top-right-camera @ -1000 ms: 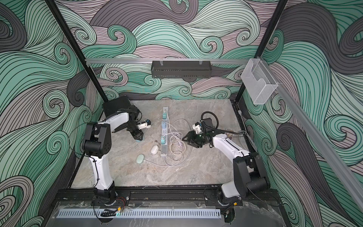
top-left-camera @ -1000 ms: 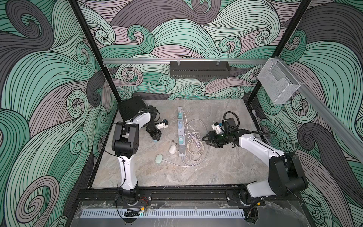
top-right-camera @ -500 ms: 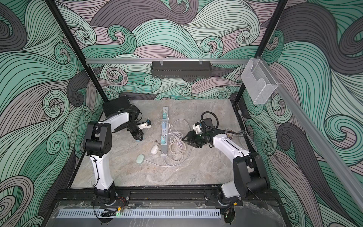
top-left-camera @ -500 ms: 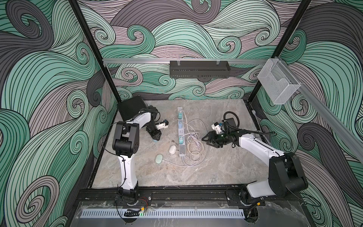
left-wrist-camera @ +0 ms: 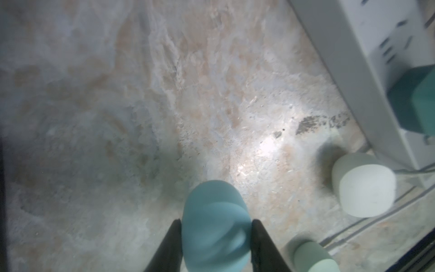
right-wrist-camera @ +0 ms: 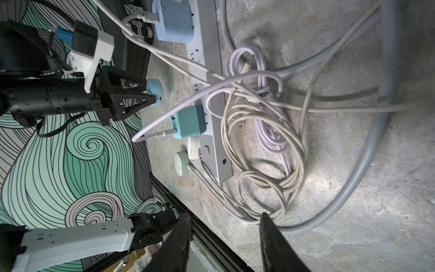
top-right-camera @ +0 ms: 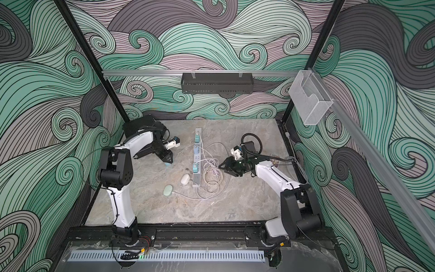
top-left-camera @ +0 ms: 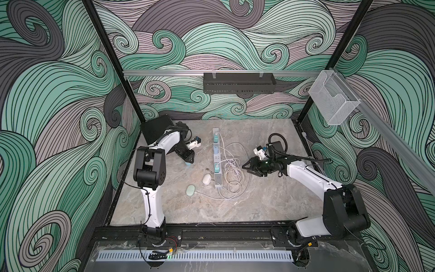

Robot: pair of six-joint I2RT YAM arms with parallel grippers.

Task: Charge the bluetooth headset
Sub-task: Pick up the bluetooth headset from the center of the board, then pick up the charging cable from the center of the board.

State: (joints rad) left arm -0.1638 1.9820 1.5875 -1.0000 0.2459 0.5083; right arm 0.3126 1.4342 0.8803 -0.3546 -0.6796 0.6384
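**Item: headset case, in hand**

Small light-blue rounded plastic headset case (left-wrist-camera: 215, 212): sits between the fingers of your left claw (left-wrist-camera: 216, 222), pinched across its sides, low over the marbled grey worktop (left-wrist-camera: 94, 94). Likely light, hard-shelled and slippery. Grip it on the broad sides and leave the port end free. Your right claw (right-wrist-camera: 226, 214): spread and empty, with the tangle of white and lilac charging cables (right-wrist-camera: 263, 141) just ahead of it.

A power strip (top-left-camera: 217, 162) runs front to back mid-table (top-left-camera: 259, 200), with cables (top-left-camera: 231, 175) coiled just right of it. Left of its front end lie 2 cases: the inner case (top-left-camera: 206, 180) just beside it, and the outer case (top-left-camera: 190, 190) farther front-left. Behind them, the left gripper (top-left-camera: 189, 163) holds a 3rd case (left-wrist-camera: 216, 223). The right gripper (top-left-camera: 244, 166) sits right of the cables.
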